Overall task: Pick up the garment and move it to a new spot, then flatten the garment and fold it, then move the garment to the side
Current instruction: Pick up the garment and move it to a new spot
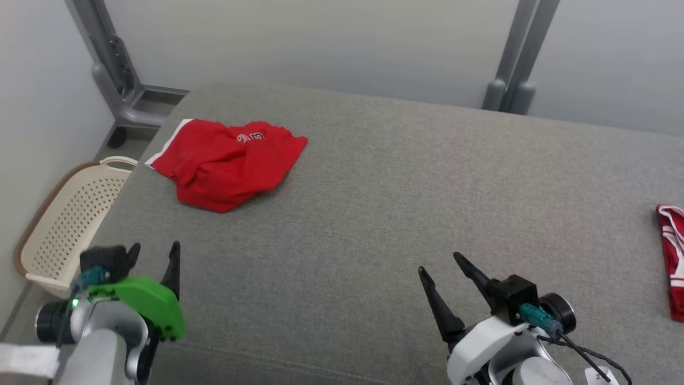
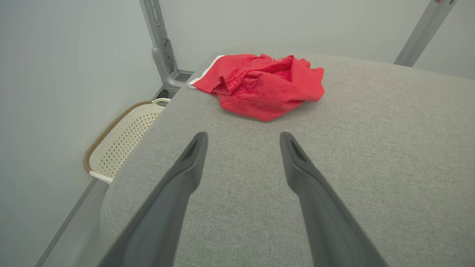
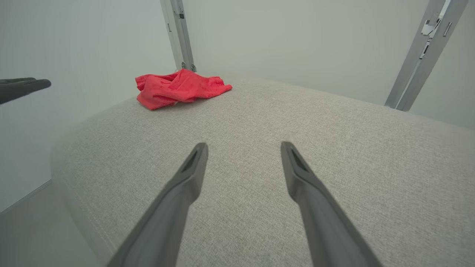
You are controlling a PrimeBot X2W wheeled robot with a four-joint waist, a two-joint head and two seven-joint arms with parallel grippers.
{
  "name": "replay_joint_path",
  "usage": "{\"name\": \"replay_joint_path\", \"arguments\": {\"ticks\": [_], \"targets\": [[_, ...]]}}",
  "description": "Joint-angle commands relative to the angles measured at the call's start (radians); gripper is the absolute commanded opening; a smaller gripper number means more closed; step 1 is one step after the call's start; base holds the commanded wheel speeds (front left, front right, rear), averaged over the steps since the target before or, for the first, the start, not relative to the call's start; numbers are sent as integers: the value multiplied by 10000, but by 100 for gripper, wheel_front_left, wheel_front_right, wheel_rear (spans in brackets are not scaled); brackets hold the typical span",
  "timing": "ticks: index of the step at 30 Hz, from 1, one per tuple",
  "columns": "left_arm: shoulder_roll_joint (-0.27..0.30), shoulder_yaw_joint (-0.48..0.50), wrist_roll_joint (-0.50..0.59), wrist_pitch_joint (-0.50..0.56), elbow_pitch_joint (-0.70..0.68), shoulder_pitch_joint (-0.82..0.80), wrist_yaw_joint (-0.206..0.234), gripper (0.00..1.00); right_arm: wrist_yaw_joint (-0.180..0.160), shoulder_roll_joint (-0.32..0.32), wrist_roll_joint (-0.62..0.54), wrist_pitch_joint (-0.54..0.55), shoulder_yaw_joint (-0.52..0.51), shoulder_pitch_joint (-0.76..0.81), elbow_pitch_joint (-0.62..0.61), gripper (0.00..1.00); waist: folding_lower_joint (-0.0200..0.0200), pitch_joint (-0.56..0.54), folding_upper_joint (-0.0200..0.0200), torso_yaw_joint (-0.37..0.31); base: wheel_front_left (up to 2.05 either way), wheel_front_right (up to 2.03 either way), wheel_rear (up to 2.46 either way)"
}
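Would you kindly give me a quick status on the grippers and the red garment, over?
Left gripper open, empty. Right gripper open, empty. Red garment crumpled at the far left corner, untouched. Bare cushion lies between.

Left tool point(image 1: 155, 246) and right tool point(image 1: 439, 262) hang low, well apart — fingers spread wide, gripping nothing.

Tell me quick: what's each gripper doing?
Left gripper: open, holding nothing.
Right gripper: open, holding nothing.
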Motion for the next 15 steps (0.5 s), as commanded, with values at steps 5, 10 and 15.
{"name": "replay_joint_path", "arguments": {"ticks": [5, 10, 15], "targets": [[373, -160, -133, 915, 1243, -1964, -142, 100, -15, -33, -338, 489, 459, -299, -899, 100, 0, 1482, 0, -1182, 0, 0, 0], [799, -399, -147, 1707, 2245, -3547, -229, 100, -15, -30, -657, 923, 811, -546, -1700, 100, 0, 2379, 0, -1567, 0, 0, 0], [1075, -782, -448, 2429, 2924, -4777, -310, 100, -15, -38, -1000, 1243, 854, -709, -2407, 100, 0, 3155, 0, -1756, 0, 0, 0]]}}
